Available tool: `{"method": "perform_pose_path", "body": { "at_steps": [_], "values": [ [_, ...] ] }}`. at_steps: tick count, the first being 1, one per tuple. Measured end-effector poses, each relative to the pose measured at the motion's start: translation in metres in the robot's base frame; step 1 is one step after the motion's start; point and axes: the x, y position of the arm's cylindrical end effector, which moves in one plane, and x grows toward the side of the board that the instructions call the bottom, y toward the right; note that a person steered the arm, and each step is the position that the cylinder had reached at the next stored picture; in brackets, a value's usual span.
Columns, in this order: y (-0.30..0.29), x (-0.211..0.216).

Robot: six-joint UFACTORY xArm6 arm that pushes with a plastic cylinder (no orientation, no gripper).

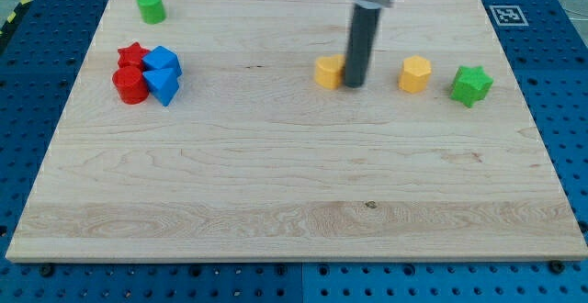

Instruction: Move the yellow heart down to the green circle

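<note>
Barely started tbh: no pincer is fitted, so no state can be told. My tip is moving, touching the yellow heart, with the green circle well apart at the bench's top left.

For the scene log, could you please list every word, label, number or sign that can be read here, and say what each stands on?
Words, brands, numbers: none readable anywhere.
Square black-and-white marker at the wooden board's top right corner: a coded pattern, no letters or digits.
Black-and-yellow striped tape at the view's left edge: no text.
</note>
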Motion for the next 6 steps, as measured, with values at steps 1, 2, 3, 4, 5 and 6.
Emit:
{"method": "perform_pose_path", "body": {
  "at_steps": [1, 2, 3, 4, 5, 6],
  "values": [
    [-0.044, -0.022],
    [-0.051, -0.023],
    [-0.032, -0.022],
    [-0.044, -0.028],
    [-0.108, -0.036],
    [-0.153, -0.037]
  ]
}}
